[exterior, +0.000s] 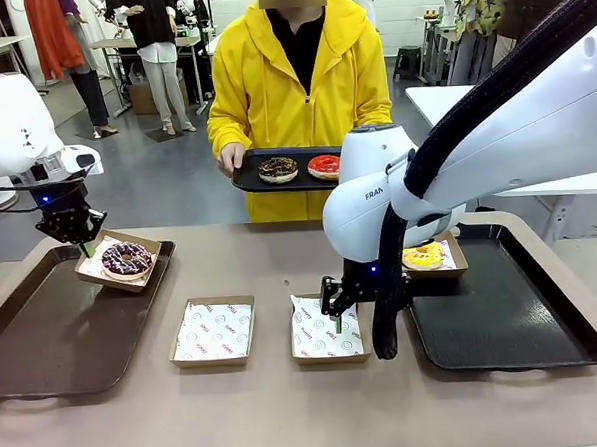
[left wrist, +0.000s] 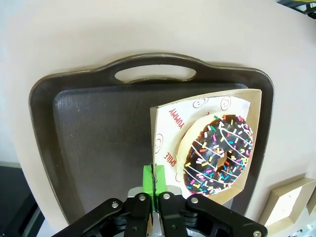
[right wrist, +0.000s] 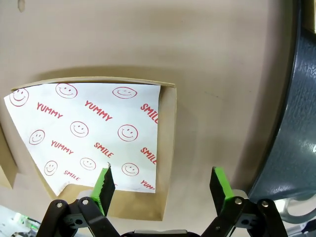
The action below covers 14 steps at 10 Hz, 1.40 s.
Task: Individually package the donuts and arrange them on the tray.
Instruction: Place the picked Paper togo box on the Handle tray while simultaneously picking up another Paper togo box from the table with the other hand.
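Note:
A chocolate donut with coloured sprinkles (exterior: 127,257) (left wrist: 217,153) lies in a paper-lined box (exterior: 148,246) (left wrist: 165,118) at the far right corner of the left tray (exterior: 44,337) (left wrist: 98,148). My left gripper (exterior: 79,242) (left wrist: 154,178) is shut on that box's edge. A yellow donut (exterior: 422,255) sits in a box on the right tray (exterior: 504,323). My right gripper (exterior: 336,320) (right wrist: 163,185) hangs open over an empty lined box (exterior: 324,327) (right wrist: 98,133), one finger above the paper, the other outside the box wall. Across the table, a person holds a black tray (exterior: 251,181) with a crumb-topped chocolate donut (exterior: 278,169) and a red donut (exterior: 324,166).
Another empty lined box (exterior: 213,330) rests on the table between the left tray and my right gripper. The bulky right arm (exterior: 456,165) crosses over the right tray's far-left part. Bare tabletop runs along the front edge.

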{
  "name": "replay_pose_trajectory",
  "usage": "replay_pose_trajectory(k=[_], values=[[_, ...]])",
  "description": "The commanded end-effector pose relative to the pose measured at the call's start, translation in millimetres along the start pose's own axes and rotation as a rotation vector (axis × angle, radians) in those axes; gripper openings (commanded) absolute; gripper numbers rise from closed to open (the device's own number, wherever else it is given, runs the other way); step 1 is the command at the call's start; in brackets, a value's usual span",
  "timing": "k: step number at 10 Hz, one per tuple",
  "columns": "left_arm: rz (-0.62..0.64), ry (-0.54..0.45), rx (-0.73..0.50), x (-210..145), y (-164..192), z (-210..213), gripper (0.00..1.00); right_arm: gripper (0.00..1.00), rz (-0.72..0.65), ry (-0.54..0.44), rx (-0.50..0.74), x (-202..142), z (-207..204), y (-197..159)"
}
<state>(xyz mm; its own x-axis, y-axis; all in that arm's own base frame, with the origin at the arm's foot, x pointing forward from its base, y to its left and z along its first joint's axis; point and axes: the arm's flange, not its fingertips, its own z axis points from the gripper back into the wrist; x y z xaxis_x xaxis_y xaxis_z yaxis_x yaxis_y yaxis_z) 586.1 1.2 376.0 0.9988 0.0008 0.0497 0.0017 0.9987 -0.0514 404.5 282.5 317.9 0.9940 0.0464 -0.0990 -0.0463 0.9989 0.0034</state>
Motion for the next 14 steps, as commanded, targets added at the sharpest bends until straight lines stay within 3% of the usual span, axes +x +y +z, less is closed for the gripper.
replay_pose_trajectory(k=[1,4,5,6,7,8,10,11,12,14], values=[[-0.006,0.010,-0.006,6.7,-10.2,-0.3,0.01,1.00,-0.027,-0.002,0.029,-1.9,-6.8,-3.6],[-0.010,0.023,-0.003,6.6,-13.0,-2.1,0.01,1.00,-0.021,-0.007,0.047,-0.6,-8.6,-6.1],[-0.009,0.028,-0.002,6.2,-13.8,-2.5,0.21,1.00,-0.014,-0.005,0.057,-1.0,-8.7,-7.2],[-0.016,0.034,-0.001,5.7,-13.9,-3.1,0.60,0.41,-0.008,-0.005,0.063,-0.6,-9.2,-7.9],[-0.018,0.036,-0.003,5.2,-13.6,-3.0,0.81,0.41,-0.009,-0.001,0.069,-0.3,-9.4,-8.3],[-0.020,0.037,-0.004,4.7,-13.8,-2.7,1.00,0.00,-0.011,0.001,0.073,-0.4,-9.3,-8.3],[-0.024,0.035,-0.011,2.5,-13.2,-0.4,1.00,0.00,-0.016,0.000,0.077,-0.3,-8.7,-7.9],[-0.025,0.034,-0.015,1.2,-12.5,1.5,0.91,0.12,-0.020,-0.001,0.080,-0.2,-8.3,-7.6],[-0.026,0.033,-0.017,0.2,-11.9,2.9,1.00,0.02,-0.023,-0.002,0.081,-0.1,-8.0,-7.3],[-0.029,0.034,-0.023,-1.4,-11.3,3.7,1.00,0.00,-0.028,-0.001,0.082,0.2,-7.7,-7.0]])
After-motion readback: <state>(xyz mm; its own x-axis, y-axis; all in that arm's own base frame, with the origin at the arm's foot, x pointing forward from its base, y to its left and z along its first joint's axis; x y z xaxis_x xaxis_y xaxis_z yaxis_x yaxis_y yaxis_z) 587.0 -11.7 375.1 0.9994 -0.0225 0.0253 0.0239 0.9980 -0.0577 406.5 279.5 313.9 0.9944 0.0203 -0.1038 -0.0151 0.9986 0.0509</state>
